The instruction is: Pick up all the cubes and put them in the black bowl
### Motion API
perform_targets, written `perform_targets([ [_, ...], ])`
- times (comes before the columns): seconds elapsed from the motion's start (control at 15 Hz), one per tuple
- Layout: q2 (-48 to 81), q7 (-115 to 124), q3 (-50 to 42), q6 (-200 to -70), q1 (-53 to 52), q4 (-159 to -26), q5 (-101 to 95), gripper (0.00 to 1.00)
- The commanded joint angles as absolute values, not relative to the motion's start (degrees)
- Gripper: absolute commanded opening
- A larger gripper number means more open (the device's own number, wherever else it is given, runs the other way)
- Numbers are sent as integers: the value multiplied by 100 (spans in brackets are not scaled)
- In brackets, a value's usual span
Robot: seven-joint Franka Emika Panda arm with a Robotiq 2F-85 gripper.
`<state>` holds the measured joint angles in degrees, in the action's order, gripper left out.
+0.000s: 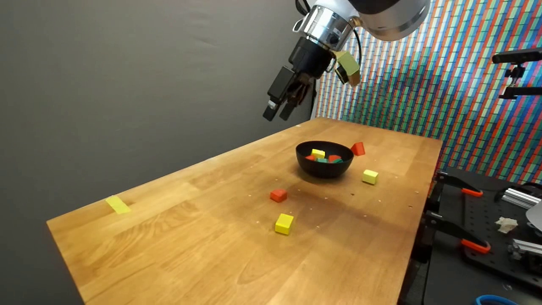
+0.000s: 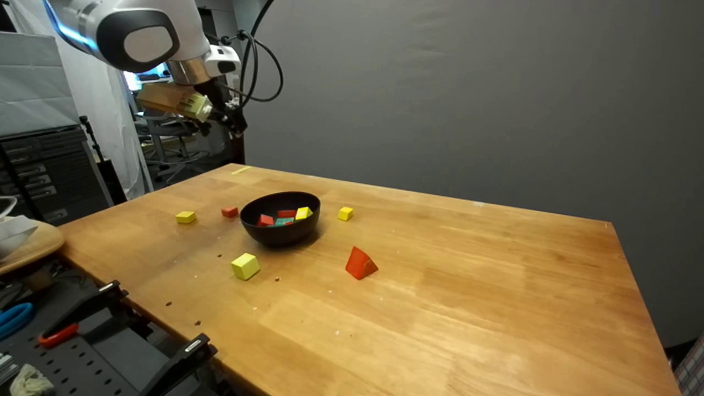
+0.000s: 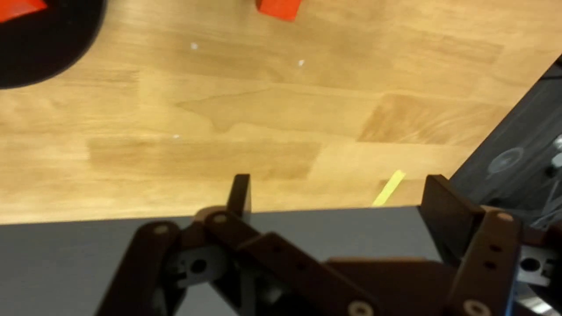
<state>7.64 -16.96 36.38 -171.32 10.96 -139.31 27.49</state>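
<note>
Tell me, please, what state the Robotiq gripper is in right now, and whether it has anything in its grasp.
Robotiq gripper: open, holding nothing; its jaws stand wide apart in the wrist view.

Yellow strip (image 1: 118, 204) on table (image 1: 190, 258); grey backdrop (image 1: 148, 93) behind.

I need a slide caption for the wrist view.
Empty, open gripper facing a wooden tabletop, red block and black bowl cropped by the frame.
</note>
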Motion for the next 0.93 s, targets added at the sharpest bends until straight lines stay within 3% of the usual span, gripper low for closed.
perform_targets([
  [0.0, 794, -1785, 3622, -16810, 1124, -13886, 2674, 100],
  [0.13, 853, -1818, 3462, -16528, 1166, -13901, 2470, 100],
  [0.53, 1063, -136, 1667, -16758, -572, -14111, 922, 100],
  [0.87, 1214, 1446, -542, -15885, -2530, -13875, -1627, 100],
])
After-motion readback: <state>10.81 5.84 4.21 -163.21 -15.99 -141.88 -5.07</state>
